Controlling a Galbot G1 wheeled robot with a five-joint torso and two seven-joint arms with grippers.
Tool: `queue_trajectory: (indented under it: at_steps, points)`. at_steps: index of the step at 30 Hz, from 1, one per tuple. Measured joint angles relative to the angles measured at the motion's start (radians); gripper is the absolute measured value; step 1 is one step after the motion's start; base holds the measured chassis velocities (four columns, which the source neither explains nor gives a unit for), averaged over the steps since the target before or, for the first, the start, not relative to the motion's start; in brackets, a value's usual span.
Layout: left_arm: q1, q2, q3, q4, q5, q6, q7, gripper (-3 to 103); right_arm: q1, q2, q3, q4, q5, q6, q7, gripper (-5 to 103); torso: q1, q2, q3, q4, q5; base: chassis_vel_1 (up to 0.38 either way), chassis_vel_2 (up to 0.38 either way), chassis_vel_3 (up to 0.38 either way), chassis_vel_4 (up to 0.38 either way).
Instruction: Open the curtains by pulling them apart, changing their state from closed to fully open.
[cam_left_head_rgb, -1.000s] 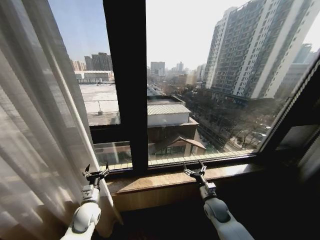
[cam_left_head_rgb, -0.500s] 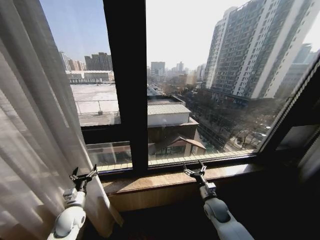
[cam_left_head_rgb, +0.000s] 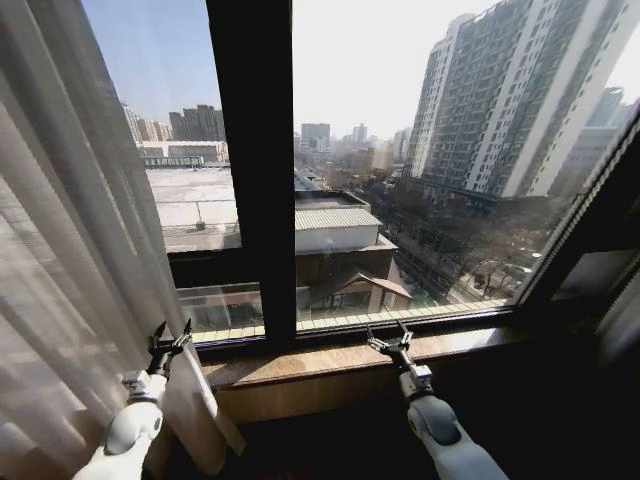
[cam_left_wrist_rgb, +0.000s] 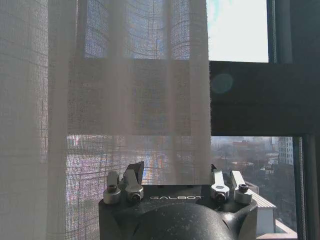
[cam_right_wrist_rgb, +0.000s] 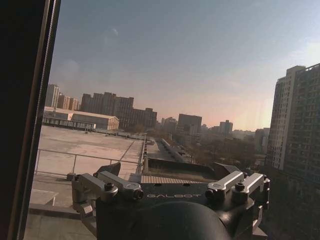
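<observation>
The left curtain (cam_left_head_rgb: 60, 260), sheer white with vertical pleats, hangs bunched along the left side of the window. My left gripper (cam_left_head_rgb: 170, 336) is open at its inner edge, low down near the sill. In the left wrist view the curtain (cam_left_wrist_rgb: 125, 100) hangs right in front of my left gripper (cam_left_wrist_rgb: 172, 176), its hem edge just inside one fingertip (cam_left_wrist_rgb: 219, 179). My right gripper (cam_left_head_rgb: 390, 340) is open above the sill, facing bare glass; it also appears as the right gripper (cam_right_wrist_rgb: 167, 175) with only the city beyond. A pale strip (cam_left_head_rgb: 625, 320) at the far right could be the other curtain.
A thick black window post (cam_left_head_rgb: 250, 170) stands between the two grippers. A wooden sill (cam_left_head_rgb: 330, 362) runs below the glass, with a dark wall under it. The dark side frame (cam_left_head_rgb: 590, 240) slants along the right. Buildings lie outside.
My left arm has swung to the left, and the left curtain's edge has gone left with it, uncovering more glass. The right arm has stayed still.
</observation>
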Motion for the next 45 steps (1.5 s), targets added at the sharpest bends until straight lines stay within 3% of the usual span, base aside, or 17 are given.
queue_trajectory:
  at_steps: [4,6,9,11,17,32,45]
  points:
    - [-0.003,-0.012,0.005,0.007,0.001,-0.005,-0.009,42,0.000,0.000,0.000,0.000,0.000,0.000,0.000,100,0.000,0.000,0.000,0.0000,-0.0001,0.000,0.000,0.000,0.000]
    - [-0.004,-0.013,0.006,0.007,0.001,-0.005,-0.013,42,0.000,0.000,0.000,0.000,0.000,0.000,0.000,100,0.000,0.000,0.000,0.0000,-0.0001,0.000,0.000,0.000,0.000]
    - [-0.004,-0.016,0.006,0.008,0.002,-0.005,-0.019,25,0.000,0.000,0.000,0.000,0.000,0.000,0.000,100,0.000,0.000,0.000,0.0000,0.0000,0.000,0.000,0.000,0.000]
    - [-0.004,-0.017,0.005,0.008,0.002,-0.005,-0.020,25,0.000,0.000,0.000,0.000,0.000,0.000,0.000,100,0.000,0.000,0.000,0.0000,-0.0001,0.000,0.000,0.000,0.000]
    - [-0.004,-0.017,-0.002,0.011,0.005,-0.004,-0.041,2,0.000,0.000,0.000,0.000,0.000,0.000,0.000,100,0.000,0.000,0.000,0.0000,0.0000,0.000,0.000,0.000,0.000]
    - [0.000,-0.017,-0.025,0.011,0.007,-0.001,-0.059,0,0.000,0.000,0.000,0.000,0.000,0.000,0.000,100,0.000,0.000,0.000,0.0000,0.0000,0.003,-0.002,-0.004,0.000]
    - [-0.003,-0.016,-0.036,0.022,0.008,-0.010,-0.061,0,0.000,0.000,0.000,0.000,0.000,0.000,0.000,100,0.000,0.000,0.000,0.0000,-0.0002,0.255,0.032,-0.265,-0.027]
